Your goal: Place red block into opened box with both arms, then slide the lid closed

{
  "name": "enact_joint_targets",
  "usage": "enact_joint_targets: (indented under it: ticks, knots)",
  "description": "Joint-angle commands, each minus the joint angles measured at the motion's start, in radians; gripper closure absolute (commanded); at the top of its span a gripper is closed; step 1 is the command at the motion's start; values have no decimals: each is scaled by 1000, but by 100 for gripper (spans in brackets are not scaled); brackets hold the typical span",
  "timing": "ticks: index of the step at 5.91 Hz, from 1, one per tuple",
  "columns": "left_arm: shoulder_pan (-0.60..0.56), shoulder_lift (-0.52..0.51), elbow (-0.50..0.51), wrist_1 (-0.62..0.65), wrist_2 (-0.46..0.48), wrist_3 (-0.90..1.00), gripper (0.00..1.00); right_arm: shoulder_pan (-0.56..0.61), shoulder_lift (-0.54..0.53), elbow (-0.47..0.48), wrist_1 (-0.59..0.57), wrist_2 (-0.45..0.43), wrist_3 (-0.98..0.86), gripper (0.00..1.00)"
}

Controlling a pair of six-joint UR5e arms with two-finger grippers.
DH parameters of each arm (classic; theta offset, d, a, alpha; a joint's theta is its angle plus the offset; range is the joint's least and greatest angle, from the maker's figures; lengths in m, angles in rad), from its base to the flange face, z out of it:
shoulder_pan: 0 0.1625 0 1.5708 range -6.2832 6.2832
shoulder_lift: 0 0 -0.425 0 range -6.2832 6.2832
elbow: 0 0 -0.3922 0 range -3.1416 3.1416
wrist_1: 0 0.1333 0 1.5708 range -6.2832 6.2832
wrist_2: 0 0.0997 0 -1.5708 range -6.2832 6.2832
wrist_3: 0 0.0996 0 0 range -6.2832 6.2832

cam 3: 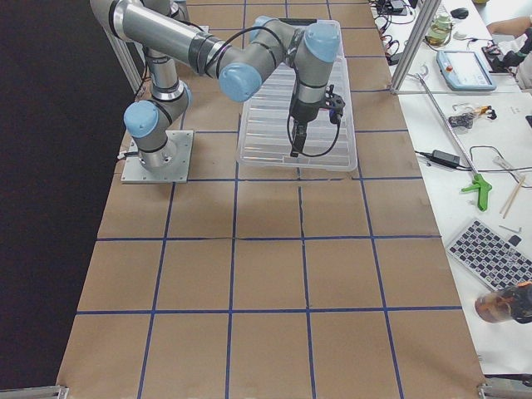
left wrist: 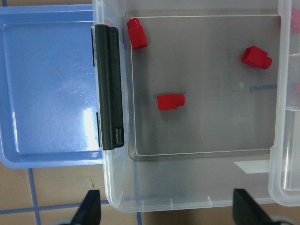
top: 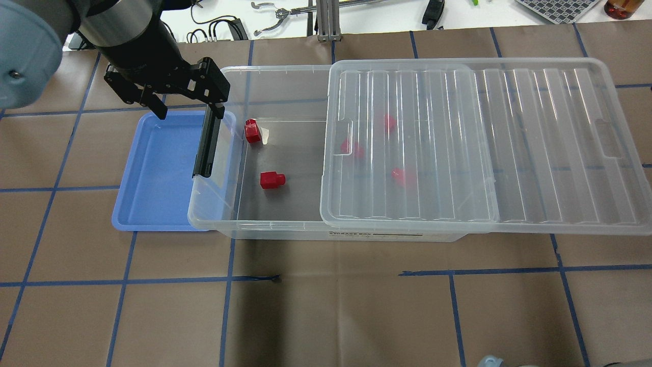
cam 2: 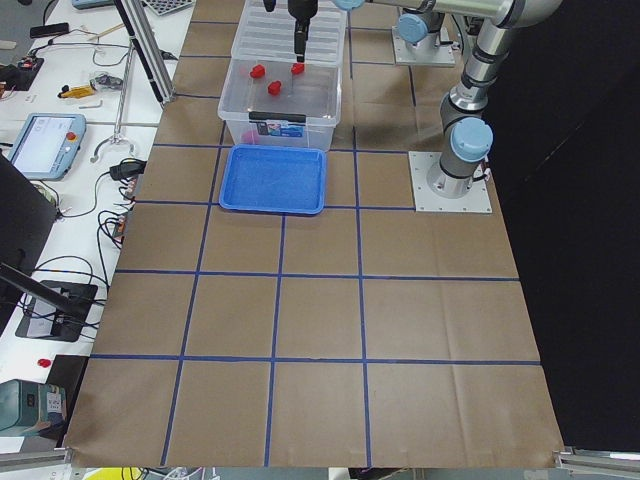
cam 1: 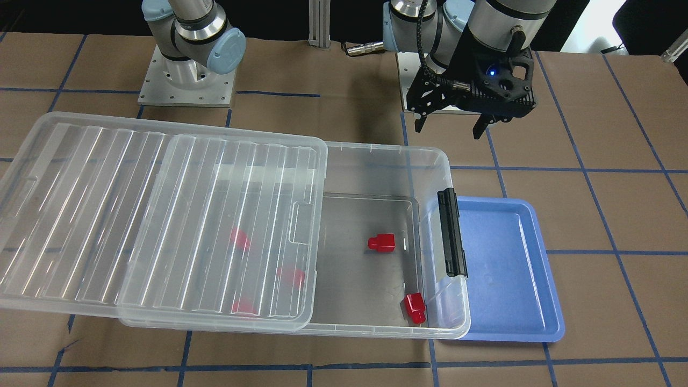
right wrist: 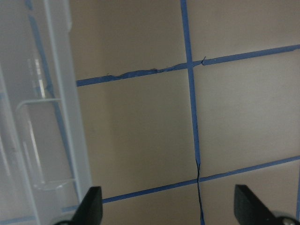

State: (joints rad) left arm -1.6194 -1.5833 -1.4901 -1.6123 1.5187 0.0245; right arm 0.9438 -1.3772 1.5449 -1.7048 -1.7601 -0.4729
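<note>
The clear box (top: 275, 229) lies across the table, its black latch (top: 206, 145) on the end by the blue tray. The ridged clear lid (top: 484, 142) is slid back over the far half and overhangs that end. Two red blocks (top: 252, 131) (top: 271, 180) lie on the uncovered floor, and three more show blurred under the lid (cam 1: 239, 239). My left gripper (top: 186, 109) hangs open and empty above the latch end. My right gripper (right wrist: 171, 211) is open and empty, high over bare table just past the lid's outer edge (right wrist: 70, 117).
The blue tray (top: 153, 168) sits empty, tucked against the box's latch end. Brown paper with blue tape lines covers the table (top: 326, 306). Benches with tools and cables run along the far side (top: 285, 15).
</note>
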Motion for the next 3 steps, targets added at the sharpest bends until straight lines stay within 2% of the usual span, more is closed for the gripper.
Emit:
enact_joint_targets:
  ticks: [1, 3]
  knots:
    - [1, 0, -1, 0, 0, -1, 2, -34, 15, 82, -105, -15, -29, 0]
    - [1, -1, -1, 0, -3, -3, 2, -36, 14, 112, -104, 2, -20, 0]
